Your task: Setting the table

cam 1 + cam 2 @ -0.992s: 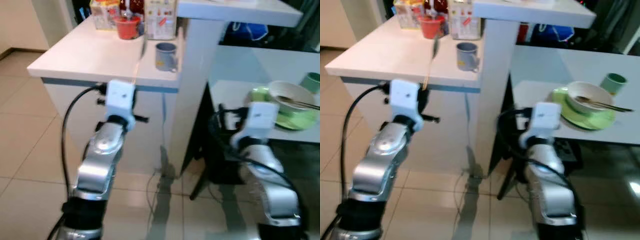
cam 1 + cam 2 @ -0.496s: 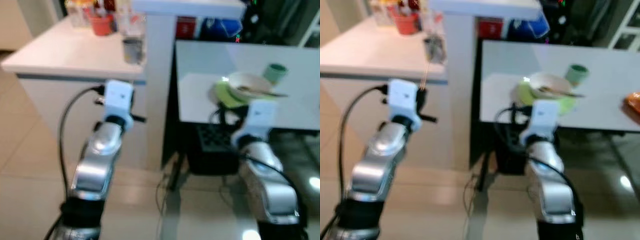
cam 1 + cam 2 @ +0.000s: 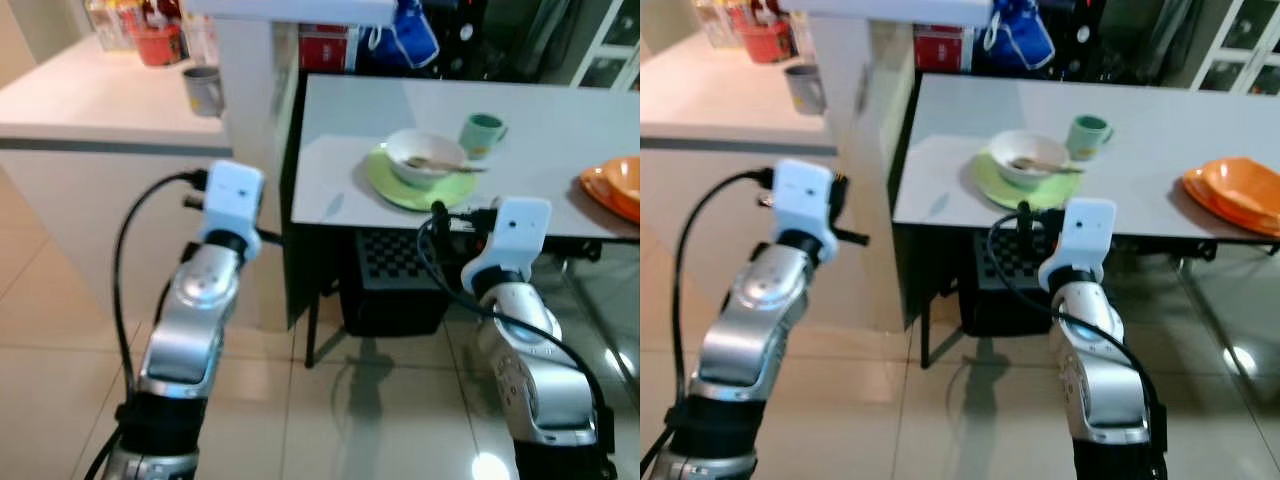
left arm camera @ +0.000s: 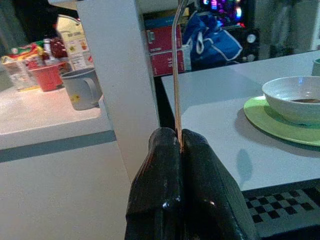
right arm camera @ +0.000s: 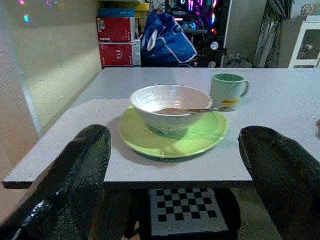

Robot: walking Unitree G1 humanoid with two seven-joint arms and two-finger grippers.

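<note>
A grey dining surface (image 3: 560, 110) stands ahead, a white counter (image 3: 90, 100) beside it. On it, a white bowl (image 5: 170, 106) with a spoon (image 5: 187, 110) sits on a green plate (image 5: 172, 135), a green mug (image 5: 227, 91) just behind. The left gripper (image 4: 180, 142) is clenched on a thin metal utensil handle (image 4: 175, 75), held upright, probably for carrying to this setting. The right gripper (image 5: 172, 165) hangs spread wide, holding nothing, facing the plate.

floor (image 3: 60, 330): beige glossy tiles | counter (image 3: 90, 100): white, left | table (image 3: 1160, 130): grey | cabinet (image 3: 1230, 55): white, behind
</note>
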